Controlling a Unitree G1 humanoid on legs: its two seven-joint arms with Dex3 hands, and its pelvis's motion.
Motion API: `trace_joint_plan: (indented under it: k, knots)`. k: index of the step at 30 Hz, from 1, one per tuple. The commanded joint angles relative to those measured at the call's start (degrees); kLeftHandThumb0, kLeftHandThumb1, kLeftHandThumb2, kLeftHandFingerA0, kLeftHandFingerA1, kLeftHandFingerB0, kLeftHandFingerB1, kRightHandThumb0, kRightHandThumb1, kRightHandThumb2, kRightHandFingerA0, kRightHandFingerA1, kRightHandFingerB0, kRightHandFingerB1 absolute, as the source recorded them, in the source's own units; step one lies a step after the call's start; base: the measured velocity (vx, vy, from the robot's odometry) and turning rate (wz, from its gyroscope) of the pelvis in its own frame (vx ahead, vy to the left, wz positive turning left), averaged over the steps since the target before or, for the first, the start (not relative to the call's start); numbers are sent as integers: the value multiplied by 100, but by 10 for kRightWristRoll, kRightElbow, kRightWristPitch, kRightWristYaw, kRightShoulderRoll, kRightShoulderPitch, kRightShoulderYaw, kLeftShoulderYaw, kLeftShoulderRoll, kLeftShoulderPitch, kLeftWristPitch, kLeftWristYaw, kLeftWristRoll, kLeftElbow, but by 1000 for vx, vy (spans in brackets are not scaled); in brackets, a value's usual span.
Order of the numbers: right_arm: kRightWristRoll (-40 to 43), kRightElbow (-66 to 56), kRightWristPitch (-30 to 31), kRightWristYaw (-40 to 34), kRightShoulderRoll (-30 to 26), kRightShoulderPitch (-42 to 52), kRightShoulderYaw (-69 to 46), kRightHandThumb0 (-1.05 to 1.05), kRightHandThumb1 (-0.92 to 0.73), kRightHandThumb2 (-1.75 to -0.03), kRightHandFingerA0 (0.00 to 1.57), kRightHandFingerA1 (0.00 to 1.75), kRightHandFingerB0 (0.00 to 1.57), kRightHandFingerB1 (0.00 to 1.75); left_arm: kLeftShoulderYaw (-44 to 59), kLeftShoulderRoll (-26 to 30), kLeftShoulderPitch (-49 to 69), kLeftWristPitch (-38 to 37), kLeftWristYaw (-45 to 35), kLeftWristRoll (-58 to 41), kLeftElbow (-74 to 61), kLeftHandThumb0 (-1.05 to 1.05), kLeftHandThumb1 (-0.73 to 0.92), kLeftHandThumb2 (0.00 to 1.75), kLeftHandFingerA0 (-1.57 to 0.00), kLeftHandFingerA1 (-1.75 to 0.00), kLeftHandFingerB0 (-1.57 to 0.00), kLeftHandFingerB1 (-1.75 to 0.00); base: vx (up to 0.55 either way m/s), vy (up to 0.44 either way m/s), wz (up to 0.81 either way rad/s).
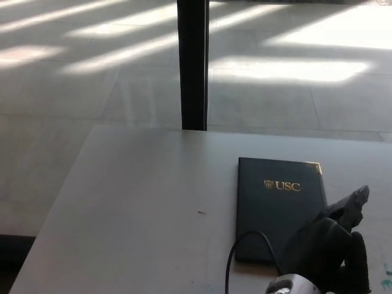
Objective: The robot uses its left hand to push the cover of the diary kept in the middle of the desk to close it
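Sunlit floor tiles (92, 73) fill the background, with bright slanted light bands across them and a dark vertical post (193, 61) rising behind the desk's far edge. Grey desk (135, 208) takes up the lower part of the view, plain and matte, with one tiny dark speck (201, 212) on it left of the diary.

Diary (278, 205) lies flat on the desk, right of centre, cover shut and facing up. Dark navy cover, gold "USC" lettering with a small crest near its upper middle, gold corner cap at the far right corner. Long side runs away from the camera, slightly skewed.

One black robot hand (334, 242) sits over the diary's near right corner, entering from the lower right of the picture; it is the left hand. It overlaps the cover's near right part; actual contact with the cover is unclear. A pale grey fingertip (358, 199) sticks out up and right, past the diary's right edge. Fingers look loosely bunched, nothing visibly gripped, but how far open it is cannot be told from this angle. Black cable (245, 248) loops from the wrist across the diary's near edge and down off the frame bottom. Light grey wrist joint (291, 286) shows at the bottom edge.
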Motion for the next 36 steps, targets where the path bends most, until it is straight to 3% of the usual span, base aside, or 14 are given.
trace_joint_plan:
  k: [1, 12, 20, 21, 22, 23, 25, 26, 28, 29, 31, 33, 34, 36]
  knots:
    - [143, 99, 45, -23, 16, -107, -134, -68, -90, -67, 72, 85, 69, 56, -287, 33, -239, -103, 13, 463, 70, -97, 85, 111, -20, -71, -22, -64, 0, 0, 0]
    - [137, 137, 21, 6, 13, -107, -145, -65, -92, -68, 66, 68, 62, 51, -139, 183, -202, -97, -55, 346, -63, -94, 92, 90, -11, -59, -11, -52, 0, 0, 0]
    - [129, 150, 17, 9, 19, -113, -156, -66, -92, -69, 63, 67, 57, 51, 127, 265, -128, -104, -26, 192, -161, -87, 92, 81, -32, -58, -26, -48, 0, 0, 0]
    - [129, 150, 13, 15, 20, -112, -158, -65, -92, -69, 62, 69, 57, 52, 171, 284, -111, -120, -12, 181, -171, -77, 77, 119, -37, -64, -25, -54, 0, 0, 0]
    - [129, 150, 12, 18, 20, -112, -159, -65, -92, -69, 62, 69, 57, 52, 190, 292, -103, -127, -7, 176, -176, -77, 77, 119, -37, -64, -25, -54, 0, 0, 0]
    - [123, 147, 14, 4, 21, -111, -157, -69, -92, -67, 67, 67, 63, 51, 238, 326, -78, -150, 1, 158, -182, -90, 91, 82, -36, -56, -31, -48, 0, 0, 0]
    - [124, 157, 12, 10, 19, -114, -161, -68, -92, -68, 64, 67, 61, 50, 297, 355, -38, -145, -5, 132, -201, -94, 91, 80, -38, -57, -33, -50, 0, 0, 0]
    - [124, 160, 9, 12, 19, -115, -162, -68, -92, -67, 65, 68, 61, 51, 323, 372, -17, -118, 7, 139, -212, -93, 92, 84, -66, -86, -37, -51, 0, 0, 0]
    - [120, 155, 8, 5, 22, -114, -161, -69, -92, -67, 66, 67, 63, 52, 371, 378, 15, -141, -12, 95, -218, -98, 81, 93, -52, -72, -38, -54, 0, 0, 0]
    - [120, 153, 10, 5, 22, -113, -162, -69, -92, -67, 66, 69, 64, 52, 384, 383, 24, -149, -15, 93, -217, -89, 92, 75, -97, -137, -40, -51, 0, 0, 0]
    - [123, 157, 15, 11, 12, -112, -168, -68, -92, -68, 63, 66, 62, 51, 448, 421, 68, -195, 7, 86, -170, -70, 92, 76, -88, -87, -45, -56, 0, 0, 0]
    - [122, 157, 16, 7, 12, -112, -168, -68, -92, -68, 63, 66, 62, 51, 490, 434, 92, -236, 7, 66, -124, -76, 92, 74, -106, -105, -43, -55, 0, 0, 0]
    - [124, 152, 17, 6, 14, -109, -170, -69, -92, -67, 64, 68, 62, 52, 507, 447, 107, -248, 4, 62, -103, -80, 92, 76, -78, -81, -41, -55, 0, 0, 0]
    - [125, 158, 14, 13, 11, -107, -171, -69, -92, -68, 62, 67, 59, 51, 567, 454, 159, -219, -12, 28, -113, -89, 92, 75, -67, -56, -42, -47, 0, 0, 0]
